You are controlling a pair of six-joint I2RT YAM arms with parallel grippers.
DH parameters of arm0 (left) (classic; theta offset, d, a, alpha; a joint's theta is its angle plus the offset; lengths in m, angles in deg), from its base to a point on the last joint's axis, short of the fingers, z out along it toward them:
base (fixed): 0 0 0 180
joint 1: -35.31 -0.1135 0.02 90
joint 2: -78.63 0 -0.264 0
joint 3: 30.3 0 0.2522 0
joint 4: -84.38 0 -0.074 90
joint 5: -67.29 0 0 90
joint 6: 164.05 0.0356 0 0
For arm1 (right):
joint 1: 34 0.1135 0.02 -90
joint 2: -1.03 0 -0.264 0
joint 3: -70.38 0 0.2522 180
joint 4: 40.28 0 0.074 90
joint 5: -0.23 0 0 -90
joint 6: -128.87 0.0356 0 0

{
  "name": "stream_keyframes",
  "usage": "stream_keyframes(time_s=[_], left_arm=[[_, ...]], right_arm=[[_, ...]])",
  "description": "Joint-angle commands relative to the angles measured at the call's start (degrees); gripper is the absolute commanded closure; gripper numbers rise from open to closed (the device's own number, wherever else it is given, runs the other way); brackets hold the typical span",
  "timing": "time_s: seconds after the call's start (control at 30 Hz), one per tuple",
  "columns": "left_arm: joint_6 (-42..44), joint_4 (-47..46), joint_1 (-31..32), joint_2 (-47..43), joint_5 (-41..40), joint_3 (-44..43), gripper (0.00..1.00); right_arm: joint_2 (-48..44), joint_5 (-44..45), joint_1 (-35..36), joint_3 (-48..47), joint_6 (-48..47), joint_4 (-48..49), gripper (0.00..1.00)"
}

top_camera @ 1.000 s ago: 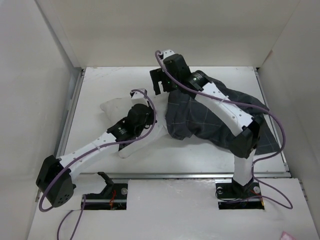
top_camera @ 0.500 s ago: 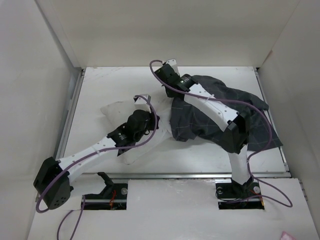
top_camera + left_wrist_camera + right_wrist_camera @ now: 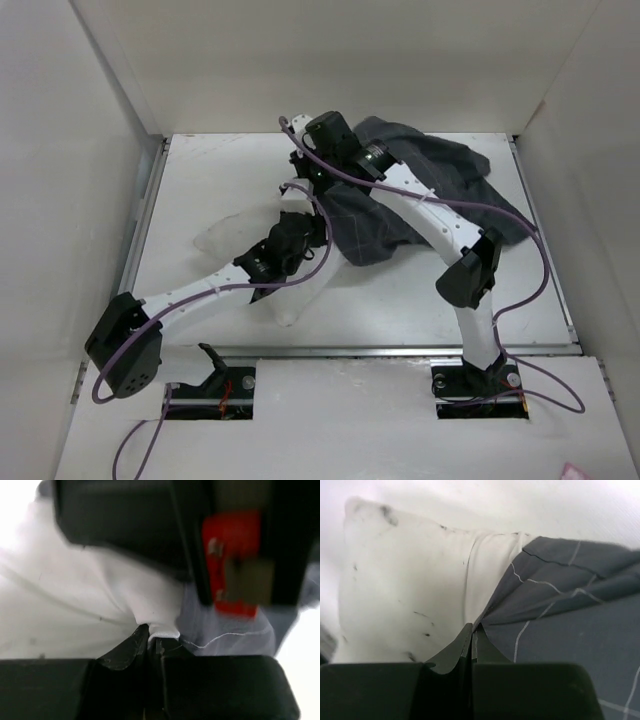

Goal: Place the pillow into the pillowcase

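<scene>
Fingers [image 3: 447,655] of your right gripper [image 3: 472,630] were pressed together, clamped on the edge of the pillowcase [image 3: 560,610] just where the dark gridded cloth met the pillow [image 3: 405,580]. Folds in the cloth ran out from the pinch. Whether some of the white fabric was caught in the same pinch, you could not tell. Your left gripper [image 3: 150,631] was likewise closed tight, its tips nipping a small tuck of the pillow's white cover, which pulled taut toward them. A blurred black body [image 3: 125,525] carrying a red patch [image 3: 232,555] hung close above that pinch in the left wrist view, too soft to name.

From above, your two grippers sat just beside each other near the middle of the tabletop [image 3: 200,170], a little toward its far edge, the right one on the far side and the left one on the near side. The pillowcase lay bunched from the middle out toward the far right corner, partly under your right arm. The pillow lay left of the middle, its right end covered by the pillowcase's edge and by your left arm. One bare corner pointed toward the near edge and another toward the left edge.
</scene>
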Motion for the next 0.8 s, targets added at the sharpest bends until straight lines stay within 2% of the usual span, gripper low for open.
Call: stream_keyframes(time_s=[0.0, 0.17, 0.37, 0.47, 0.5, 0.6, 0.63, 0.7, 0.73, 0.77], left_arm=[[1.3, -13.7, -0.6, 1.1, -6.4, -8.2, 1.00], [0.7, -20.2, -0.6, 1.1, -3.6, -7.1, 1.00], [3.0, -21.1, -1.1, 1.1, -11.6, -6.5, 1.00], [3.0, -19.4, -1.7, 0.5, -12.2, -5.4, 1.00], [2.3, -18.8, -1.7, 0.5, -12.7, -4.5, 1.00], [0.4, -14.1, -2.2, 0.0, -11.6, -2.2, 1.00], [-0.5, -12.5, -2.2, 0.0, -11.0, -2.2, 0.91], [-2.5, -7.5, -2.2, -1.7, -8.6, -0.4, 0.63], [-3.4, -6.6, -2.2, -2.5, -7.9, 0.4, 0.33], [-4.4, -5.8, -2.2, -3.4, -7.9, 2.2, 0.26]], right_arm=[[-1.5, -23.1, 2.7, -5.7, -0.2, 2.0, 1.00], [-3.5, -27.3, 2.7, -6.4, 2.1, 4.6, 1.00], [-3.5, -20.6, 2.7, -4.6, 3.9, 2.3, 1.00], [-4.2, -17.0, 2.7, -0.9, 3.9, 2.2, 1.00], [-4.2, -14.0, 2.7, 1.3, 3.9, 2.2, 0.99], [-4.2, -9.5, 2.7, 4.0, 4.7, 2.2, 0.85], [-4.2, -7.1, 2.7, 5.7, 4.7, 2.2, 0.81], [-3.6, -5.2, 2.7, 7.3, 4.7, 2.8, 0.72], [-3.6, -4.0, 2.7, 7.9, 4.7, 2.8, 0.68], [-3.6, -4.0, 2.7, 8.6, 4.7, 2.8, 0.63]])
